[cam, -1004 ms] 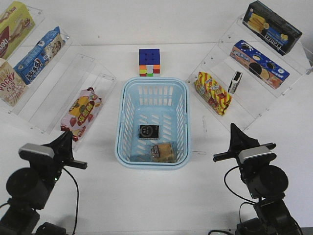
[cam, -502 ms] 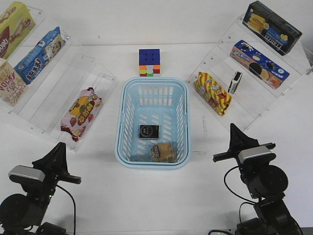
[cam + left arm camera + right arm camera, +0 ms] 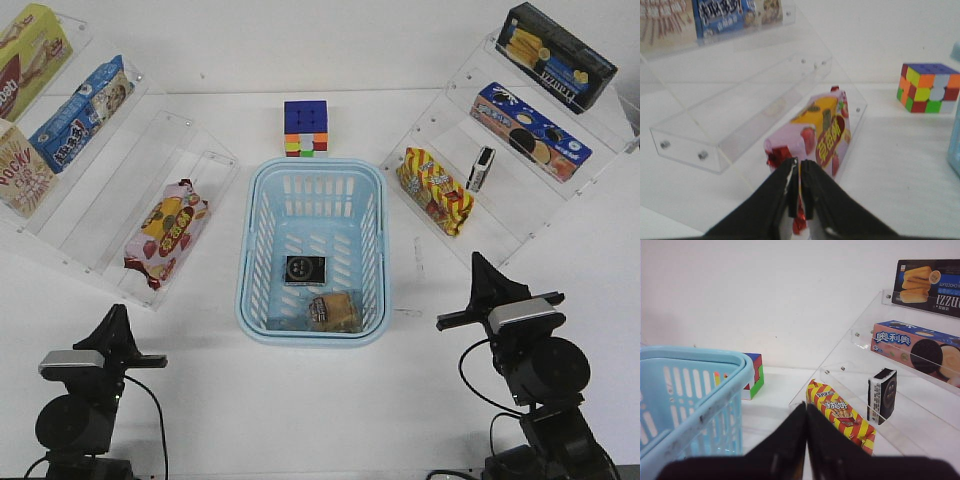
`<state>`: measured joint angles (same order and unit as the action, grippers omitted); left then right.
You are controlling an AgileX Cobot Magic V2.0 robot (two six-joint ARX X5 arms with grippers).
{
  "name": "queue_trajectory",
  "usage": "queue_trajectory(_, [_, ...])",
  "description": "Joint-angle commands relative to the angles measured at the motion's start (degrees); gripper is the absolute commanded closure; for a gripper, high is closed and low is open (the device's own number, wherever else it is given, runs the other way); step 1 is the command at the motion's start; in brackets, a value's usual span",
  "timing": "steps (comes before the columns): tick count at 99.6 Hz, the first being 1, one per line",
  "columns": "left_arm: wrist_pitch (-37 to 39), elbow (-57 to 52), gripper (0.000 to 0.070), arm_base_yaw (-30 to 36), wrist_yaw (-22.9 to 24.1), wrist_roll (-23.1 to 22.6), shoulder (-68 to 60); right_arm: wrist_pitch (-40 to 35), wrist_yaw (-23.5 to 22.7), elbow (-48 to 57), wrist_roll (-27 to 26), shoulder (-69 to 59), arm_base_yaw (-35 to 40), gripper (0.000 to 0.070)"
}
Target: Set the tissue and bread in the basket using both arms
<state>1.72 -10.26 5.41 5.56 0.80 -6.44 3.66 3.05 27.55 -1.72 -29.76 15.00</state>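
Observation:
The light-blue basket (image 3: pixel 246 262) stands mid-table. The black tissue pack (image 3: pixel 304 270) lies flat on its bottom. The wrapped bread (image 3: pixel 334 311) lies beside it at the near end. My left gripper (image 3: pixel 117 312) is shut and empty, low at the front left, well clear of the basket. In the left wrist view its jaws (image 3: pixel 800 165) point at a fruit-printed snack bag (image 3: pixel 815 137). My right gripper (image 3: pixel 475 260) is shut and empty to the right of the basket. In the right wrist view (image 3: pixel 806 407) the basket rim (image 3: pixel 695 375) is close by.
A puzzle cube (image 3: pixel 306 128) sits behind the basket. Clear tiered shelves on both sides hold snack boxes. The fruit-printed bag (image 3: pixel 166 230) lies on the left shelf foot. A striped snack bag (image 3: pixel 434 190) and a small black pack (image 3: pixel 481 168) sit on the right.
My left arm has drawn back toward the table's near edge and sunk lower. The right arm, the basket and its contents have not moved.

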Motion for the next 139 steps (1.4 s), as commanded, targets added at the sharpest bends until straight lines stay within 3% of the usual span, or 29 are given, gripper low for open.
queue_trajectory(1, [1.27, 1.73, 0.0699, -2.01, -3.83, -0.13, 2.21, 0.59, -0.02, 0.50, -0.39, -0.28, 0.28, 0.0700])
queue_trajectory(12, [1.14, 4.85, 0.0699, -4.35, -6.05, -0.11, 5.33, 0.59, 0.00, 0.50, -0.39, -0.28, 0.28, 0.0700])
queue_trajectory(35, [1.77, 9.60, 0.0699, -5.46, -6.14, -0.11, 6.25, 0.59, 0.00, 0.50, -0.39, -0.28, 0.28, 0.0700])
queue_trajectory(46, [-0.83, 9.49, 0.0699, -5.44, -6.14, -0.13, 6.25, 0.63, -0.02, 0.50, -0.39, -0.28, 0.28, 0.0700])
queue_trajectory(124, [-0.09, 9.46, 0.0699, -5.44, -5.99, -0.11, 6.25, 0.15, 0.11, 0.39, -0.33, -0.11, 0.26, 0.0700])
queue_trajectory(139, [-0.13, 9.46, 0.0699, -5.44, -5.99, -0.11, 6.25, 0.24, -0.20, -3.50, 5.55, 4.13, -2.47, 0.0700])
